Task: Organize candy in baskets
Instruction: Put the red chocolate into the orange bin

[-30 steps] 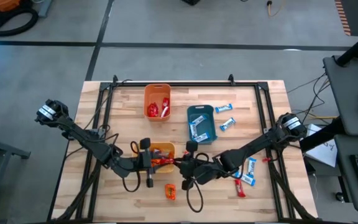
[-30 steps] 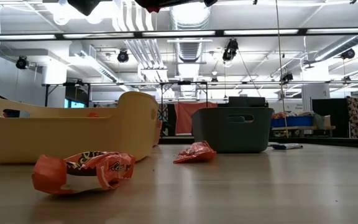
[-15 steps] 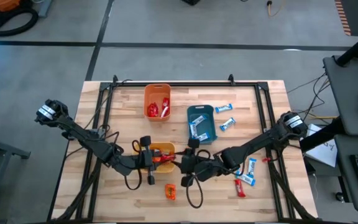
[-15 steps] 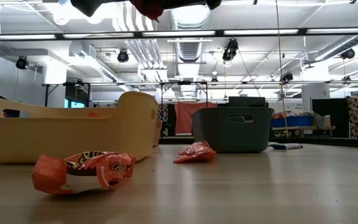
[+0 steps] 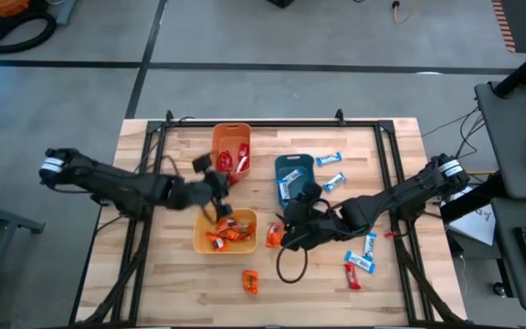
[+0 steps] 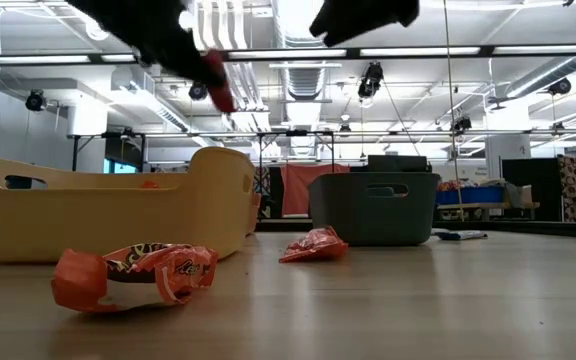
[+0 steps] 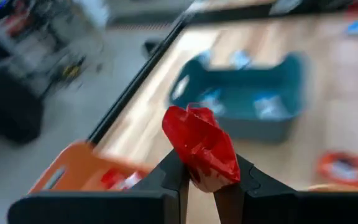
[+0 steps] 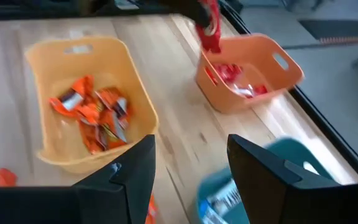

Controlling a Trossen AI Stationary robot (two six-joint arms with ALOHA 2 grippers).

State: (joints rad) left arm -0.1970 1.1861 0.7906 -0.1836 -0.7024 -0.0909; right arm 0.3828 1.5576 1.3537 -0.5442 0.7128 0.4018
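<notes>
My left gripper is shut on a red candy and hangs in the air at the near end of the orange basket, which holds red candy. In the low view the red candy shows high above the table. My right gripper is open and empty above the table between the yellow basket and the teal basket. The yellow basket holds several orange candies. The teal basket holds light blue candies. My left gripper pinches the red candy between its two fingers at the wrapper's end nearest the gripper. The rest of the crumpled wrapper sticks out past the fingertips. The candy is lifted clear of the table and the baskets.
Orange candies lie on the table near the yellow basket. Light blue candies and a red candy lie right of the teal basket. A black frame runs along the table's far edge and sides.
My left gripper has swung from the yellow basket's near side toward the table's far edge, carrying the red candy to the orange basket's near end. My right gripper has drawn back toward the right and far, away from the yellow basket.
</notes>
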